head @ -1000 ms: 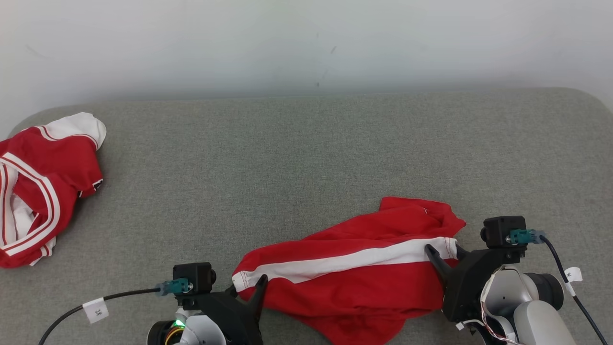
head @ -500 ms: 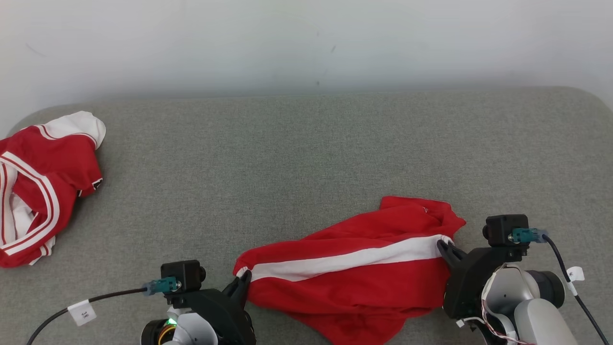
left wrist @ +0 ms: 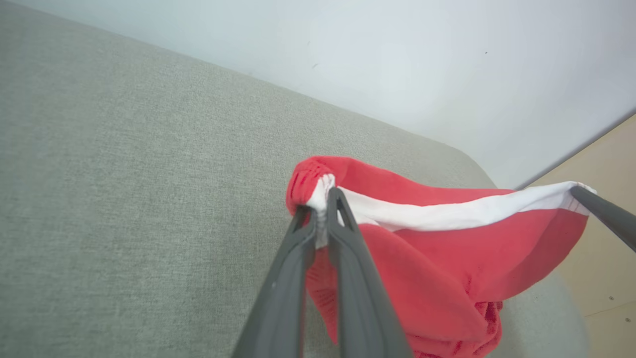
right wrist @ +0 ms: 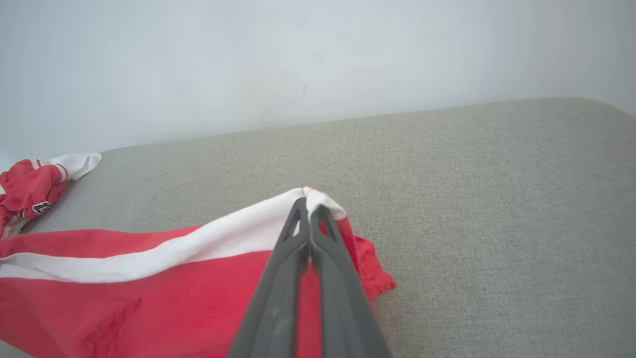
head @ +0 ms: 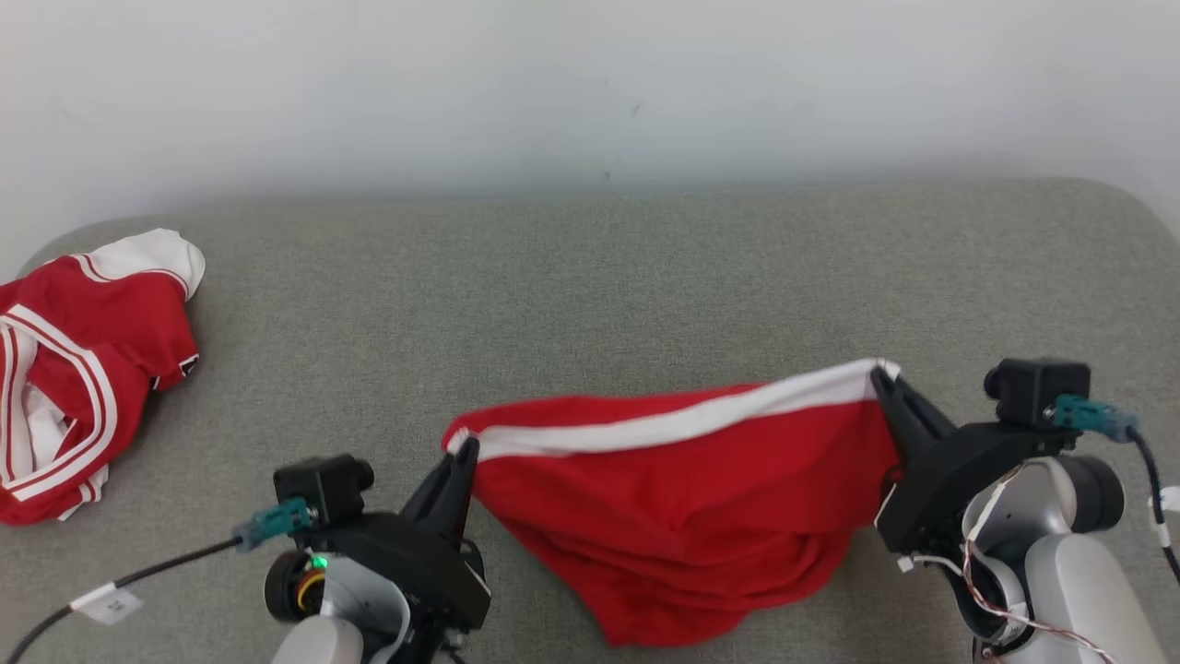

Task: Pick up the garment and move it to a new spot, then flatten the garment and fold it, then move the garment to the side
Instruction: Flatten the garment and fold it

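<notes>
left gripper (head: 466,449) clamped on one white-band corner of the garment (head: 682,489), right gripper (head: 880,376) pinching the other. it hangs stretched btwn them over the near edge of the grey cushion (head: 590,295). far left, another red-white cloth (head: 83,369) lies crumpled.

The left gripper (head: 467,445) and right gripper (head: 880,373) each have two long dark grey fingers (left wrist: 278,298), tapered and slotted near the tip. Behind each claw sits a black boxy camera (head: 323,484) with a teal plug (head: 272,523) and a black cable (head: 184,561); the left cable bears a white tag (head: 111,601). A green light (head: 319,562) glows behind the left claw. Behind the right claw, a pale grey forearm (head: 1088,590) carries thin red and white wires (head: 979,590).
</notes>
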